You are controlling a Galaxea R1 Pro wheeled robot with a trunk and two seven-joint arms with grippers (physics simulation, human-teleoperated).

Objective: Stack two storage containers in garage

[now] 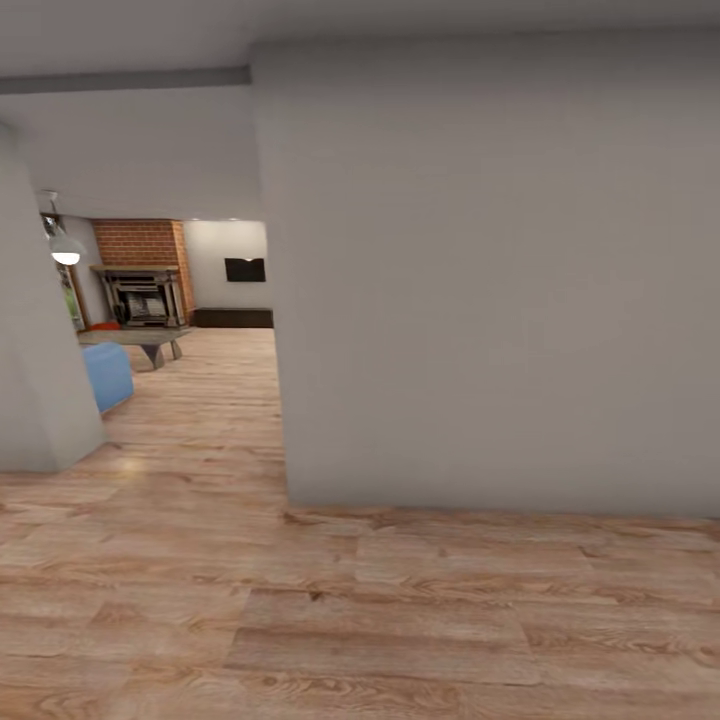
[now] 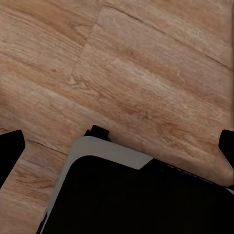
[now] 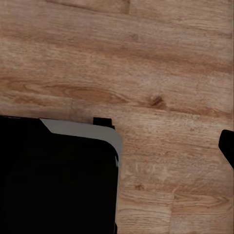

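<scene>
Both wrist views look down on plank floor and the robot's dark base. The left gripper shows a dark fingertip at each edge, spread wide, holding nothing. The right gripper shows one fingertip, so its spread cannot be told. Ahead, a grey wall blocks most of the head view. Left of it, the living room opens: fireplace, brick chimney, blue seat. A small red shape by the fireplace may be a container. Apparently nothing is moved yet.

even soft light, slightly blurred, lamp glowing.
</scene>
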